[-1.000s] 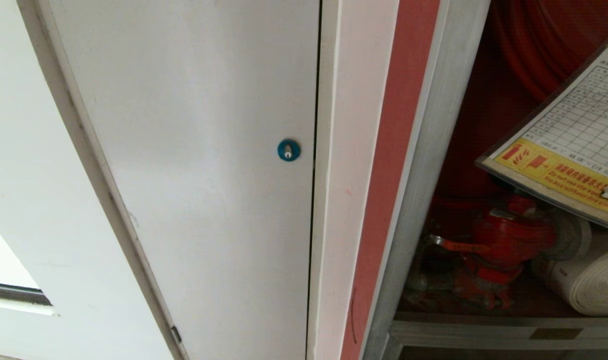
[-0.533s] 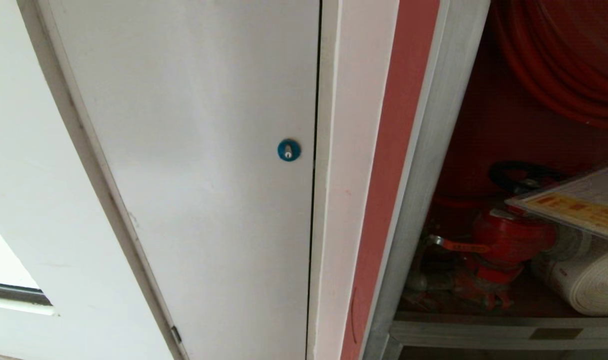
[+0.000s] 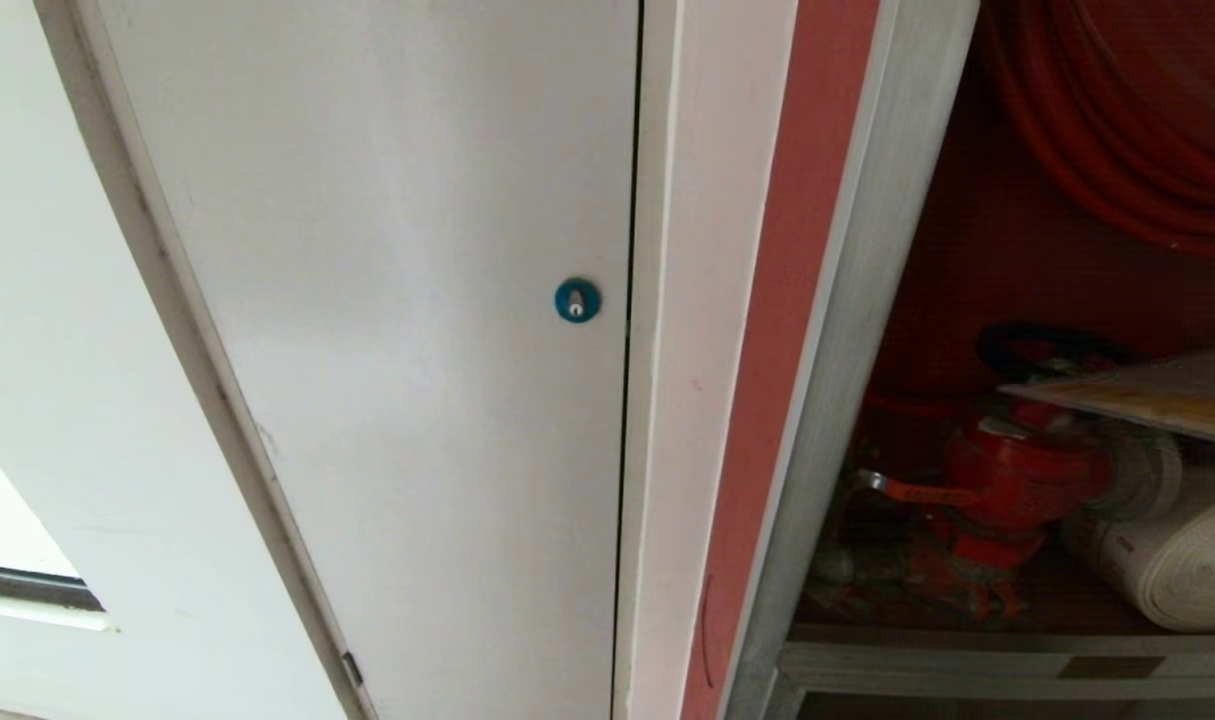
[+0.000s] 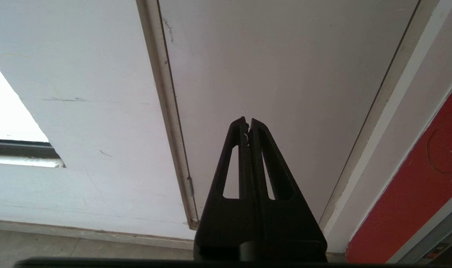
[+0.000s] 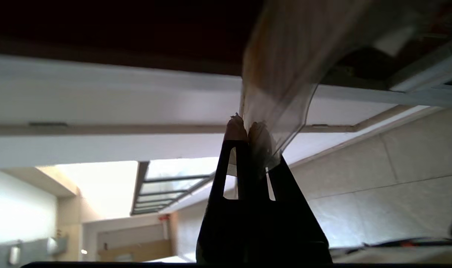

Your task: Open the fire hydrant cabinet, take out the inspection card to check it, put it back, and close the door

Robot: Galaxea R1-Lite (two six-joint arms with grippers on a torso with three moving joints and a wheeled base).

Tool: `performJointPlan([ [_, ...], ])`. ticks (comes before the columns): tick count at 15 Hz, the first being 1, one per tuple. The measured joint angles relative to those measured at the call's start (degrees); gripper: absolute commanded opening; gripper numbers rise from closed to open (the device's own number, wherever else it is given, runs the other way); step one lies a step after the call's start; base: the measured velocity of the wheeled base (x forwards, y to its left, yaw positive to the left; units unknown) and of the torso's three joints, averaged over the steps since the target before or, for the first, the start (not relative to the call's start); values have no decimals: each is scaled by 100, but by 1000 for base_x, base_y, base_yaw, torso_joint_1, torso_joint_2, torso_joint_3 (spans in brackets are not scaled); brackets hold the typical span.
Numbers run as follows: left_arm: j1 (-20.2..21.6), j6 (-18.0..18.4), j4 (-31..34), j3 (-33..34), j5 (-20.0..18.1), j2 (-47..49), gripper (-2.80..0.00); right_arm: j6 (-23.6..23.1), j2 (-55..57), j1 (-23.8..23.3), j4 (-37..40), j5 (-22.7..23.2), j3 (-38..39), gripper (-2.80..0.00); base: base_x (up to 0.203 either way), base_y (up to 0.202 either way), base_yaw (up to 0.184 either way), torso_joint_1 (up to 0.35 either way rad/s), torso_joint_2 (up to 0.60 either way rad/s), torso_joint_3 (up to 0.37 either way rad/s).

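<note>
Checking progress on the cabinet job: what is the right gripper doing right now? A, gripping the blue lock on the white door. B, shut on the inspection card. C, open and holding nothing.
B: in the right wrist view the right gripper pinches the sleeved inspection card between closed fingertips.

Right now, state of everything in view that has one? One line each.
fire hydrant cabinet: open, red interior exposed.
inspection card: held nearly flat, edge-on, above the valve.
right gripper: shut on the inspection card's clear sleeve.
left gripper: shut, empty, parked facing the white door.
white door: closed.
white hose: rolled, lying on the cabinet floor.
red valve: handwheel on; whether turned, cannot tell.
</note>
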Motion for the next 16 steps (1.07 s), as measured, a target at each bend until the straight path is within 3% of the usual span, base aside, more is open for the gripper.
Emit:
performJointPlan([
  [9, 0, 2, 3, 0, 2, 0, -280, 864, 1121, -297, -1296, 62, -255, -280, 0, 0, 0, 0, 0, 0],
  [16, 0, 0, 2, 0, 2, 0, -280, 1035, 1559, -439, -2053, 120, 52, -280, 0, 0, 0, 0, 0, 0],
])
